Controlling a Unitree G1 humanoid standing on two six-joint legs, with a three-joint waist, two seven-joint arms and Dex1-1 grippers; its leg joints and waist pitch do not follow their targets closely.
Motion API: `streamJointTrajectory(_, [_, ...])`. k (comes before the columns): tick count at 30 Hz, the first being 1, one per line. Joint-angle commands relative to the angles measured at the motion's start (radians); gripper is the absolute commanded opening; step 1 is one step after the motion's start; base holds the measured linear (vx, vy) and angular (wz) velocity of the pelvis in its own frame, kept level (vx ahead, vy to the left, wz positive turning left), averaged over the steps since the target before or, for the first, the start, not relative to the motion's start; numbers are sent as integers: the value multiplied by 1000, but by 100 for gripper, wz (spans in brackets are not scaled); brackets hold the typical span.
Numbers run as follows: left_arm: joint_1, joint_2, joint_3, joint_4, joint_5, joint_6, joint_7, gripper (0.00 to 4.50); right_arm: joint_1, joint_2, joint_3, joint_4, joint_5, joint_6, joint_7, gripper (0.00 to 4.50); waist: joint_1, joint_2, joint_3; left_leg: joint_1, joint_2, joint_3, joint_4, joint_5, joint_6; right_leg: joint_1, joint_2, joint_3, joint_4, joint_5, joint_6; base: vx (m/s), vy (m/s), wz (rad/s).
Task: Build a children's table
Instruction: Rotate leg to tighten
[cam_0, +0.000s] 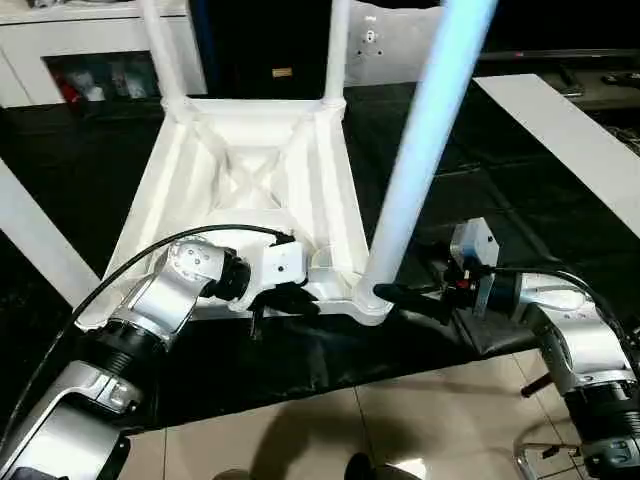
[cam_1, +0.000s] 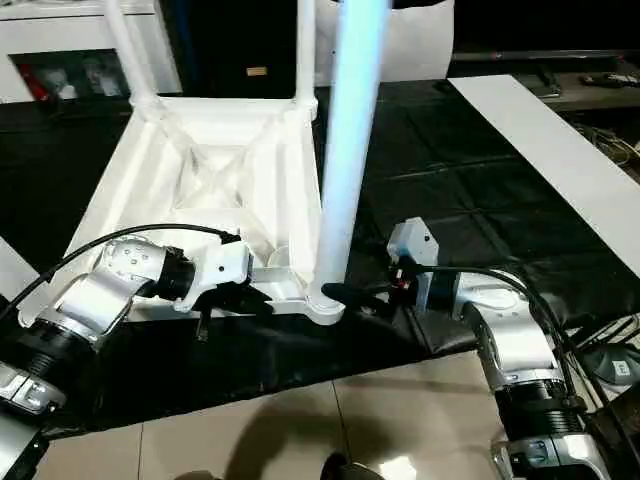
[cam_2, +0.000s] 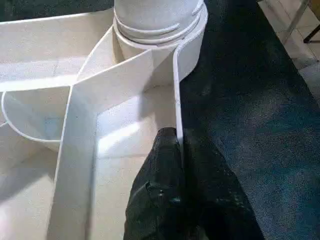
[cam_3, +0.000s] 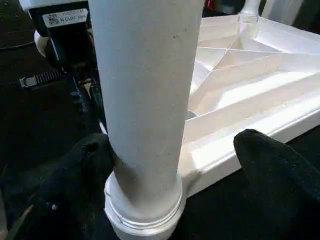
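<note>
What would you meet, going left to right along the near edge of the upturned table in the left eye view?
near-left leg → left gripper pinching the table top's near rim → near-right leg standing in its corner socket → right gripper at that leg's base.

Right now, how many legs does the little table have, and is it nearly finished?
Four legs stand in the upside-down table top: two far legs, the near left leg and the near right leg. The right gripper has its fingers either side of that leg's base, not squeezing. The left gripper pinches the top's near rim. All the legs are in, so what remains is turning the table over.
</note>
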Motion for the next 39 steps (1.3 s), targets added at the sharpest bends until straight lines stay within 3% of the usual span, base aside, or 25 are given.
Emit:
streamJointTrajectory(1, [-12, 10, -60, 9, 8, -61, -102, 0, -38, -30, 52, 33, 14, 8, 122, 400, -3, -18, -90, -17, 26, 11, -61, 19, 138, 89, -76, 77, -54, -384, -12, 0, 0, 0])
streamJointTrajectory(2, [-12, 10, -60, 9, 8, -61, -102, 0, -38, -30, 52, 33, 14, 8, 122, 386, -3, -14, -91, -19, 22, 10, -60, 21, 142, 92, -74, 76, -50, -383, -10, 0, 0, 0])
streamJointTrajectory(4, [-36, 21, -79, 32, 5, -111, -164, 0, -87, -49, 125, 82, 6, 26, 267, 372, -1, -10, -89, -18, 26, 12, -59, 21, 153, 88, -73, 77, -52, -391, -6, 0, 0, 0])
streamJointTrajectory(5, [-39, 21, -80, 38, 5, -118, -166, 0, -93, -51, 134, 90, 1, 23, 286, 372, 2, -9, -89, -17, 27, 12, -59, 19, 153, 86, -74, 77, -53, -394, -7, 0, 0, 0])
streamJointTrajectory(11, [-52, 15, -75, 67, 5, -147, -179, 0, -120, -57, 152, 134, -11, 8, 337, 304, 24, -11, -91, -12, 37, 12, -61, 47, 136, 83, -79, 82, -44, -372, -28, 0, 0, 0])
streamJointTrajectory(15, [-60, 13, -72, 91, 6, -171, -188, 0, -152, -58, 165, 173, 0, 11, 381, 278, 25, -15, -91, -14, 31, 17, -60, 35, 126, 85, -79, 81, -49, -404, -9, 0, 0, 0])
streamJointTrajectory(23, [-62, 18, -67, 108, 6, -184, -195, 0, -155, -59, 186, 177, 11, 35, 438, 212, 27, -17, -92, -15, 32, 19, -60, 38, 129, 83, -78, 81, -47, -403, -8, 0, 0, 0])
streamJointTrajectory(28, [-50, 9, -50, 98, -9, -138, -177, 0, -120, -47, 172, 136, 55, 100, 439, 195, 27, -14, -89, -13, 32, 21, -62, 27, 121, 82, -75, 80, -52, -418, 5, 0, 0, 0])
streamJointTrajectory(29, [-44, 5, -44, 86, -11, -106, -162, 0, -103, -40, 163, 113, 73, 131, 427, 195, 28, -10, -89, -12, 33, 19, -62, 30, 122, 82, -75, 81, -51, -410, 3, 0, 0, 0])
streamJointTrajectory(33, [-35, -8, -29, 63, -16, -40, -129, 0, -59, -22, 147, 50, 107, 190, 389, 193, 30, -12, -88, -11, 36, 20, -63, 44, 120, 81, -76, 83, -50, -391, -5, 0, 0, 0])
streamJointTrajectory(34, [-30, -16, -22, 50, -23, -16, -117, 0, -43, -16, 143, 28, 118, 207, 375, 193, 29, -13, -88, -15, 31, 20, -62, 32, 116, 84, -76, 79, -52, -408, -1, 0, 0, 0])
streamJointTrajectory(39, [2, -62, -1, -36, -34, 126, -23, 0, 44, 43, 138, -56, 102, 221, 224, 193, 23, -11, -79, -8, 27, 22, -67, -19, 93, 80, -76, 74, -72, -480, 31, 0, 0, 0])
